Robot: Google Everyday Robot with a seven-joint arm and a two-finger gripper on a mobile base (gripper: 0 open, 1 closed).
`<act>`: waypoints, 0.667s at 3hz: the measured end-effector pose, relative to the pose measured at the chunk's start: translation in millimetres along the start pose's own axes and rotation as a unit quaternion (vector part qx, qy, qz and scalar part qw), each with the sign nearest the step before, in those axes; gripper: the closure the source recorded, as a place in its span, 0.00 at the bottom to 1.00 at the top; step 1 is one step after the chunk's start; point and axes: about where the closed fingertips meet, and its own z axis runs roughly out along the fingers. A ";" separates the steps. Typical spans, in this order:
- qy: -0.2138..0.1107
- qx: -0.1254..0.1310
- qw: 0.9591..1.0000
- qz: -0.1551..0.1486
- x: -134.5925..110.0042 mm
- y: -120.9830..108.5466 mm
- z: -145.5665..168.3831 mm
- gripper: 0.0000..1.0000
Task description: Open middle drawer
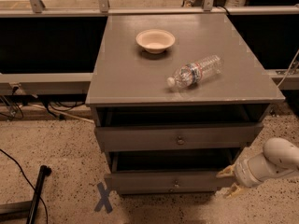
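My claw (229, 181) hangs released, fingers spread, at the right end of the middle drawer (149, 181), which sits just left of it, seemingly partly out. It is stiff wood and likely slides heavily, so its small slick knob (176, 185), further left, is the hold. The upper drawer (140, 138) juts out above. A bottle (196, 72) and bowl (155, 40) rest on the tabletop (126, 78), higher still.

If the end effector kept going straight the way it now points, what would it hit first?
The end effector, low on the right with fingers open, points left at the right end of the pulled-out shallow grey wooden middle drawer. It would probably meet that drawer's right end first, though depth is unclear.
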 end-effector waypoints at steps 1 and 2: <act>-0.015 -0.037 0.999 -0.016 -13.8 21.7 -20.5 0.40; -0.021 -0.039 0.999 -0.031 -21.1 29.1 -35.9 0.25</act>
